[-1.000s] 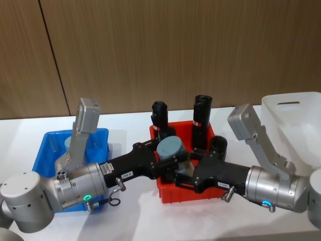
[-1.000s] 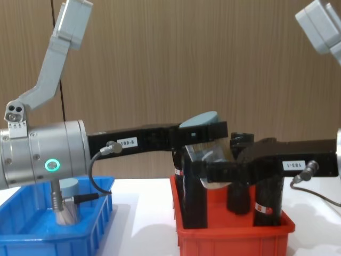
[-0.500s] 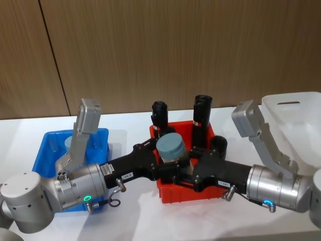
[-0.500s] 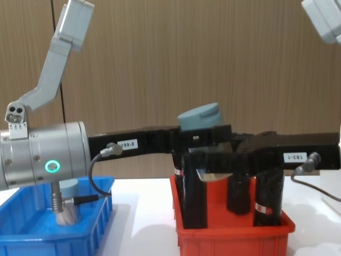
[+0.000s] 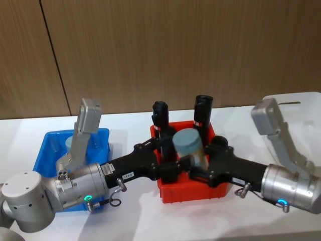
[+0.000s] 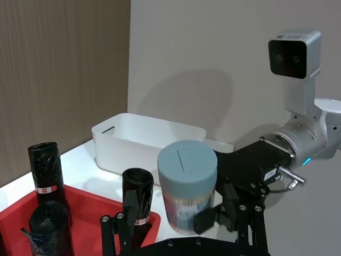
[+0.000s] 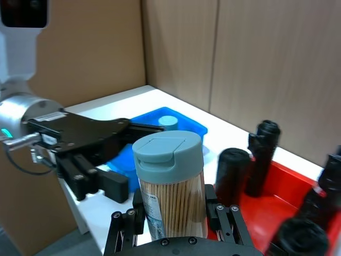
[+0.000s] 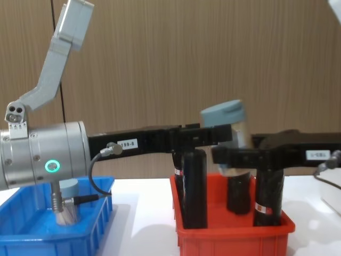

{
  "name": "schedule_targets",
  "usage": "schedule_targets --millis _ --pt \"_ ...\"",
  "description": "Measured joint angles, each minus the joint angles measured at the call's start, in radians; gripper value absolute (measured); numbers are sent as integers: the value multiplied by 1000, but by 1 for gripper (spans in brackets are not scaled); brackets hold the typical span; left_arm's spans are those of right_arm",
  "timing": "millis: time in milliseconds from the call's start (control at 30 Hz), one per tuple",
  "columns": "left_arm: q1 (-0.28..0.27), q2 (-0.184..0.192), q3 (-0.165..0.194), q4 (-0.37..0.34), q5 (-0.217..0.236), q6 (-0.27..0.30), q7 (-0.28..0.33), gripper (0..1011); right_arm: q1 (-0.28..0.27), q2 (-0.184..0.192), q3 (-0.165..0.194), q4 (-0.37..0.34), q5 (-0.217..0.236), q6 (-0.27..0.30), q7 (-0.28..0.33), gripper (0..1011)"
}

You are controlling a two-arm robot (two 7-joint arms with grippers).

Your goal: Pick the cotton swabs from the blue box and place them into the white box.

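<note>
One cotton swabs tub (image 5: 188,142) upright aloft, second tub (image 5: 70,142) inside blue box (image 5: 43,154); white box (image 5: 306,111) rightmost.

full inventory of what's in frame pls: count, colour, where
held swab tub: 1, clear with grey-blue lid, in the right claw above the red bin
second swab tub: 1, same colours, standing in the blue box
blue box: 1, blue, on the table, robot's left
red bin: 1, red, table centre
black rolls: at least 4, black with red-white labels, upright in the red bin
white box: 1, white, on the table, robot's right, partly hidden
table: 1, white
left claw: 1, black, open, beside the held swab tub
right claw: 1, black, shut on the held swab tub
</note>
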Motion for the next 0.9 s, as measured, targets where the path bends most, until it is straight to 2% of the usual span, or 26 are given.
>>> schedule_targets --millis 467,900 --pt "0 0 0 0 0 0 0 1004 -21 55 52 32 55 -34 -89 647" --pt "0 0 0 0 0 0 1 1004 -25 108 116 66 97 -67 -220 647"
